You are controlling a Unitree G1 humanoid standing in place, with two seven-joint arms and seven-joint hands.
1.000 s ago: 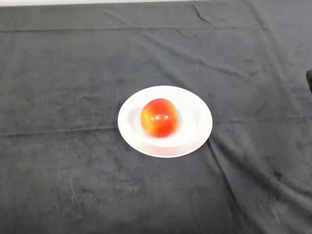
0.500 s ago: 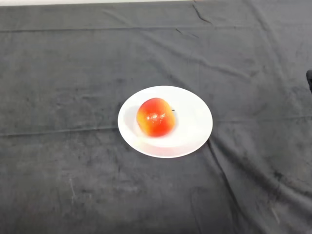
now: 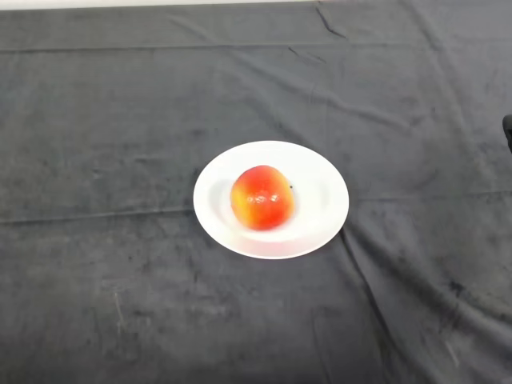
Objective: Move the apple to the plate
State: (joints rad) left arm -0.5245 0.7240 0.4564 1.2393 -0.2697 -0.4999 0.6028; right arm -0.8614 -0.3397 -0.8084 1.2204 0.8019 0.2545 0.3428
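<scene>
One apple (image 3: 262, 197) sits on the white plate (image 3: 320, 210), in the plate's well, a little left of centre. Skin is red over most of the top and right side, shading to yellow-orange along the left edge. Two small bright glints show on its upper surface. A tiny dark speck lies on the plate just right of the apple, near its upper shoulder; cannot tell whether it is a stem tip or a mark on the plate.

Plate is round, shallow, plain white, with a broad rim. It rests flat on the dark cloth (image 3: 120, 120), roughly mid-table and slightly right of the view's centre. Apple casts a faint shadow on the plate surface to its lower side. Bare rim is visible all the way around the fruit, widest on the right.

Cloth is dark grey, covers the whole table in view. Several creases: one long horizontal fold running left from the plate, another horizontal line near the far edge, and diagonal wrinkles leading off the plate's lower right toward the near right corner. Thin pale strip (image 3: 160, 3) along the top edge of the view, beyond the cloth.

Small dark object (image 3: 508, 128) at the far right edge, cut off by the frame; cannot identify it.

Hand: no part of the robot's left arm or hand appears in the head view, so its state cannot be told.
</scene>
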